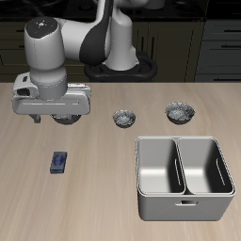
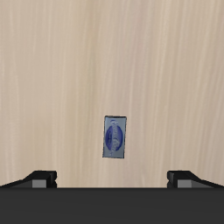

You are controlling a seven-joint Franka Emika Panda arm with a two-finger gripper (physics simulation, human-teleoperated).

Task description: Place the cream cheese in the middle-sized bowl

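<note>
Here the cream cheese is seen lying flat on the wooden table, toward the front edge and well apart from everything else. In the wrist view the same box is shown with its lighter blue-grey top facing up, bare tabletop all around it.

The gripper is held above the table, farther back than the box and not touching it — nothing is gripped. In the wrist view the two fingertips are seen far apart at the frame's edge, so the jaws stand open, with the box lying between their lines but clear of both.

Three shiny speckled bowls can be made out in the exterior view: one near the table's middle, another, slightly wider, beside it, and a third behind the gripper. Which of them is the middle-sized bowl cannot be told with certainty — the third bowl is partly hidden behind the arm. Nearer the front edge, a grey two-compartment drainer is set, both compartments bare.
</note>
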